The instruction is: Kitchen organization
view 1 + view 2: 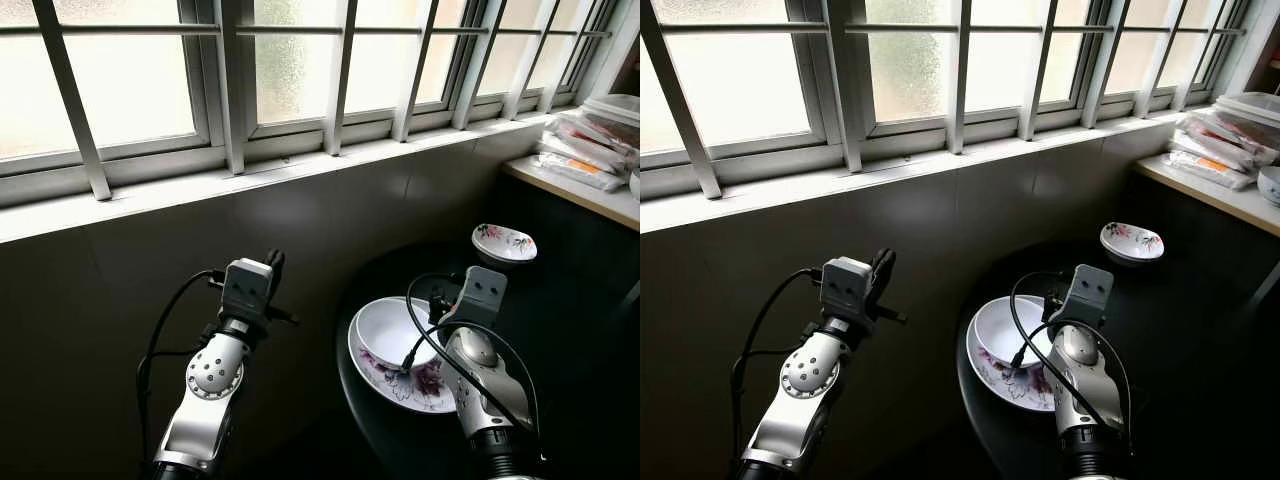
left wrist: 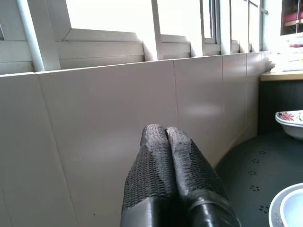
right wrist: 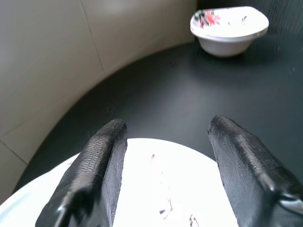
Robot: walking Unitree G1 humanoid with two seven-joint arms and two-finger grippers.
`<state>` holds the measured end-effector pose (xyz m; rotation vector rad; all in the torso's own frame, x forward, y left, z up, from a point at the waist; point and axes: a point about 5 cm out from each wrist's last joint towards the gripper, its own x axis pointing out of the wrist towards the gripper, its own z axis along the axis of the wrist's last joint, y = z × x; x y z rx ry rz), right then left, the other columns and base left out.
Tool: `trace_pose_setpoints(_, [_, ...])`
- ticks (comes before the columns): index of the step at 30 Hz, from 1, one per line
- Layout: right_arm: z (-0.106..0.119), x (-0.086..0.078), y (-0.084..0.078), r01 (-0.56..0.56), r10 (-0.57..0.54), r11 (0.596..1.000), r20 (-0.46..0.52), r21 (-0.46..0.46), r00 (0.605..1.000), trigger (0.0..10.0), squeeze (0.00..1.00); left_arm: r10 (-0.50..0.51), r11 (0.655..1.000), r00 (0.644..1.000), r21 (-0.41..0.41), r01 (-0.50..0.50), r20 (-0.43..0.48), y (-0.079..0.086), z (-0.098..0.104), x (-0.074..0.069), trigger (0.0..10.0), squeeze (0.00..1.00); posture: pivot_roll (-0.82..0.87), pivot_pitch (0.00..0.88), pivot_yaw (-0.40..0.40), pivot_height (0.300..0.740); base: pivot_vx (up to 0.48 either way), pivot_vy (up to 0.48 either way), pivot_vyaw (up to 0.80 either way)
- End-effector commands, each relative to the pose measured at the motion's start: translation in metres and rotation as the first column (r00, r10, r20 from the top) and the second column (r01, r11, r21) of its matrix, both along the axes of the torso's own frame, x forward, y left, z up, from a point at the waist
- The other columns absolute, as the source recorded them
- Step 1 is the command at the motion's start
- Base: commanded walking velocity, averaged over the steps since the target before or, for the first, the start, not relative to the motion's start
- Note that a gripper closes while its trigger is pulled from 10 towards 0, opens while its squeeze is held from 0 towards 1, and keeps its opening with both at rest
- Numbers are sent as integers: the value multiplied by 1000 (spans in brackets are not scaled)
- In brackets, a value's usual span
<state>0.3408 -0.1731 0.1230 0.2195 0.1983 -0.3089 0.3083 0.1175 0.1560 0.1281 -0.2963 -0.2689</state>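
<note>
A white bowl (image 1: 392, 330) sits on a flowered plate (image 1: 400, 385) at the near left of a round black table (image 1: 560, 330). Farther back on the table stands a small flowered bowl (image 1: 504, 243), seen too as the small bowl (image 3: 229, 28). My right gripper (image 3: 165, 130) hangs open just over the flowered plate's rim, nothing between its fingers. My left gripper (image 2: 165, 137) is shut and empty, held up left of the table and pointing at the tiled wall (image 2: 104, 137).
A barred window (image 1: 300, 70) with a sill runs along the wall behind. At the far right a light counter (image 1: 590, 195) holds packets and stacked containers (image 1: 590, 150). The table's near right part is bare.
</note>
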Motion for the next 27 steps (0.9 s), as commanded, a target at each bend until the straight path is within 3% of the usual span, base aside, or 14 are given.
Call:
trace_pose_setpoints(1, [-8, -4, -4, 26, -24, 999, -46, 36, 999, 10000, 0, -2, 1000, 1000, 4, 2, -13, -2, -2, 0, 10000, 0, 43, 0, -58, 740, 0, 0, 0])
trace_pose_setpoints(13, [-30, -14, 12, -64, 86, 991, -182, 120, 980, 10000, 0, -4, 1000, 1000, 9, 5, -24, -3, -4, 1, 10000, 0, 38, 0, -57, 740, 0, 0, 0])
trace_pose_setpoints(20, [-32, -13, 17, -94, 123, 984, -189, 152, 974, 10000, 0, -3, 1000, 1000, 13, 3, -28, -3, -5, 2, 10000, 0, 37, 0, -57, 740, 0, 0, 0])
trace_pose_setpoints(24, [-39, -16, 22, -64, 131, 961, -239, 269, 962, 10000, 0, -4, 1000, 1000, 16, 5, -30, -4, -5, 2, 10000, 0, 39, 0, -59, 740, 0, 0, 0])
trace_pose_setpoints(27, [-42, -17, 24, -54, 136, 951, -255, 306, 957, 10000, 0, -3, 1000, 1000, 18, 3, -31, -4, -6, 2, 10000, 0, 40, 0, -59, 740, 0, 0, 0])
